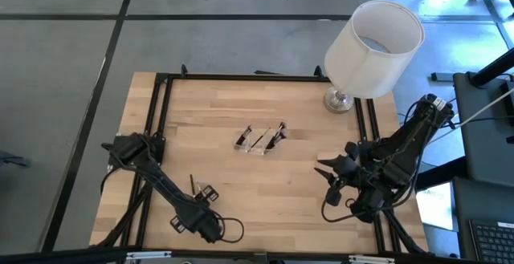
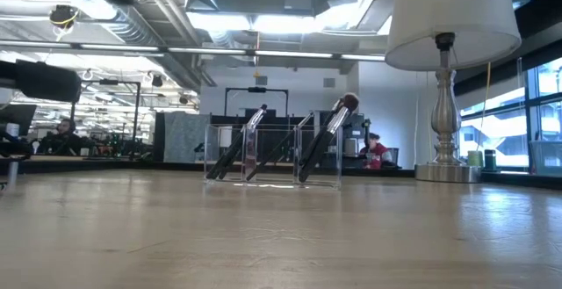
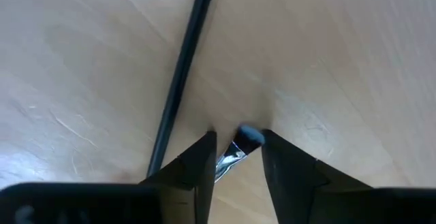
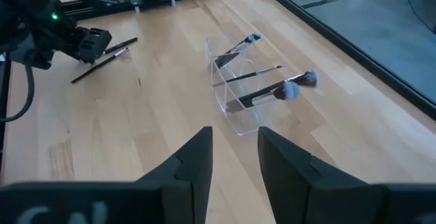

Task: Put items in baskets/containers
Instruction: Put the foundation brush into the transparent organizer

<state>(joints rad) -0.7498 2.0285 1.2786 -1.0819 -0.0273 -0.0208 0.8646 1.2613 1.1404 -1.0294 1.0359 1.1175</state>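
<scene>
Wooden tabletop [image 1: 265, 184] carries a clear tray [image 1: 259, 140] at centre, four brushes [image 2: 327, 140] leaning inside so their heads stand up. Well away from the tray toward the near-left corner, the left gripper [image 3: 237, 157] straddles a silver-ended brush [image 3: 240, 149], fingers spread either side, apparently lining up a pick; another brush [image 3: 178, 81] lies just beside. The right gripper [image 4: 235, 156] waits right of the tray, fingers apart, empty.

The pale wooden table [image 1: 241, 184] carries a clear tray [image 1: 259, 140] near its middle with brushes [image 4: 272, 93] leaning in it, a white-shaded lamp [image 1: 371, 49] at one far corner, and two loose brushes [image 4: 102, 59] near the left edge.
</scene>
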